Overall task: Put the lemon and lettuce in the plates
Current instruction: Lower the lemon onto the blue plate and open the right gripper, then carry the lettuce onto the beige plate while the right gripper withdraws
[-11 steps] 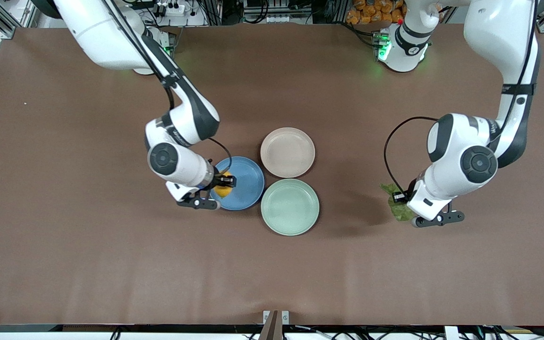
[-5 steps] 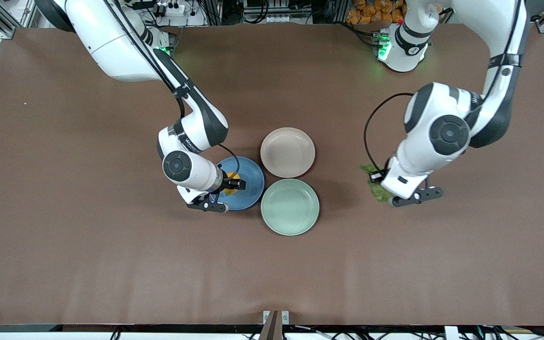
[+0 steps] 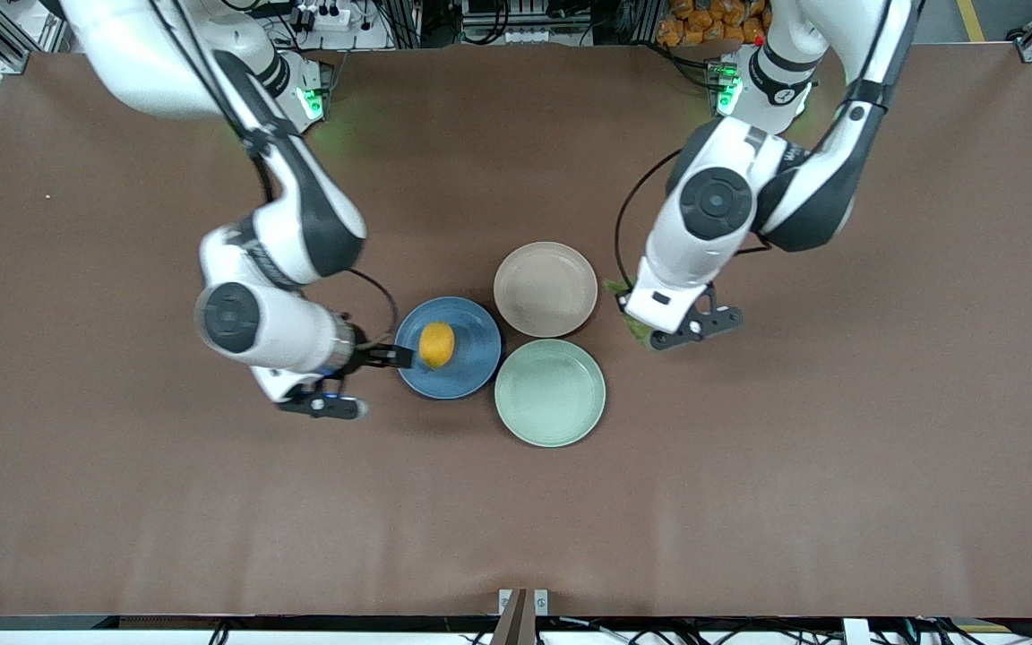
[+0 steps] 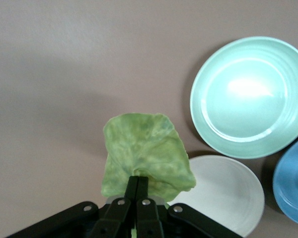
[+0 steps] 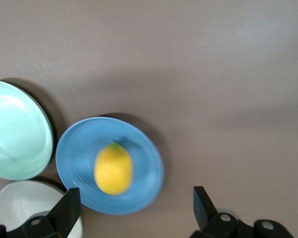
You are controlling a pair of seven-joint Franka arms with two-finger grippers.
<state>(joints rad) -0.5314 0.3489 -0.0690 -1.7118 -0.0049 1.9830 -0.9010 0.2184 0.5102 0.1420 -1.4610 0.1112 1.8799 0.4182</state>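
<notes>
A mint green plate (image 3: 550,392) sits on the brown table (image 3: 122,502), nearest the front camera.

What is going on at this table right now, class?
The small yellow-orange lemon lies in the round blue plastic plate. The right gripper is open above that plate's edge toward the right arm's end. The left gripper is shut on the crinkled green lettuce leaf, hanging beside the empty pale beige-pink plate. The mint green plate holds nothing.

- The round pale beige-pink plastic plate (image 3: 545,288) lies bare, open from above.
- The round mint green plastic plate (image 3: 550,391) touches its nearer rim.
- The round blue plastic plate (image 3: 473,363) crowds its right-arm side.
</notes>
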